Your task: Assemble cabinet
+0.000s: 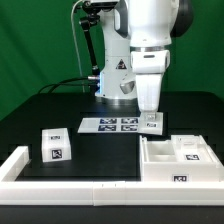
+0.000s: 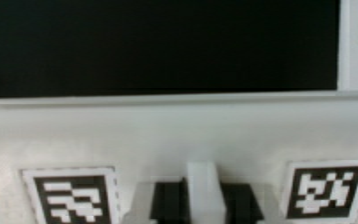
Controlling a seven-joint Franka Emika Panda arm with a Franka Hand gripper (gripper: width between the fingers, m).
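Note:
The large white cabinet body (image 1: 165,172) lies at the exterior view's right, near the front. A smaller white tagged block (image 1: 57,146) stands at the left. My gripper (image 1: 150,124) hangs straight down just behind the body's back left corner. It holds a small white tagged cabinet piece (image 1: 152,119). In the wrist view my gripper (image 2: 204,200) has its dark fingers (image 2: 167,203) pressed on either side of a thin white rib (image 2: 202,185). The rib belongs to that white piece (image 2: 176,135), which carries a tag on each side. Whether the piece touches the table is hidden.
The marker board (image 1: 108,125) lies flat beside the gripper, on the exterior view's left of it. A long low white rail (image 1: 70,185) runs along the table's front and turns up the left side. The robot's base (image 1: 115,80) stands at the back.

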